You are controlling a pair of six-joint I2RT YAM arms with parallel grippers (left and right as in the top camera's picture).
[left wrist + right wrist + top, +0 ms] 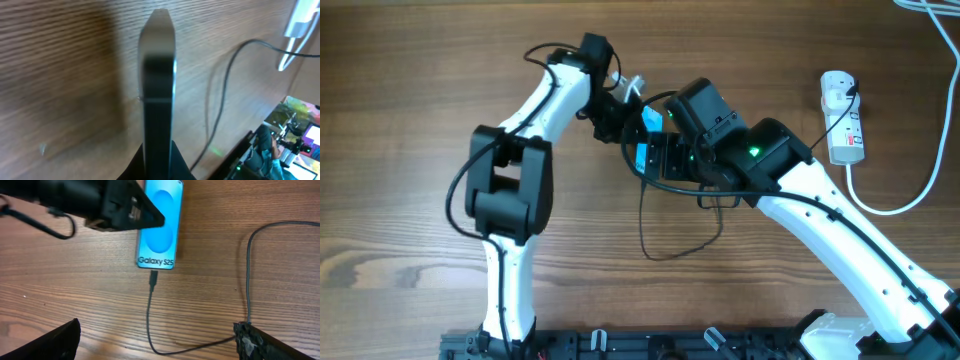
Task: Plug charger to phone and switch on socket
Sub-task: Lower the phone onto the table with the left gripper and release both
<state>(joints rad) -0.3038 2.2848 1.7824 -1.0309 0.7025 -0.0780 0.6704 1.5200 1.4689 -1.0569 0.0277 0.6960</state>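
My left gripper [159, 156] clamped phone [162, 235], right gripper [157, 330] open; charger [148, 315] cable ran well below its finger [250, 339].

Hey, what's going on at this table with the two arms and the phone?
The left gripper is clamped on the phone, whose teal screen is lit. The charger has its connector tip right at the phone's short edge and looks plugged in, though I can't be sure it's fully seated. The right gripper hangs over the cable with its fingers wide open, holding nothing. The socket lies off to the side, untouched; its switch is too small to read.
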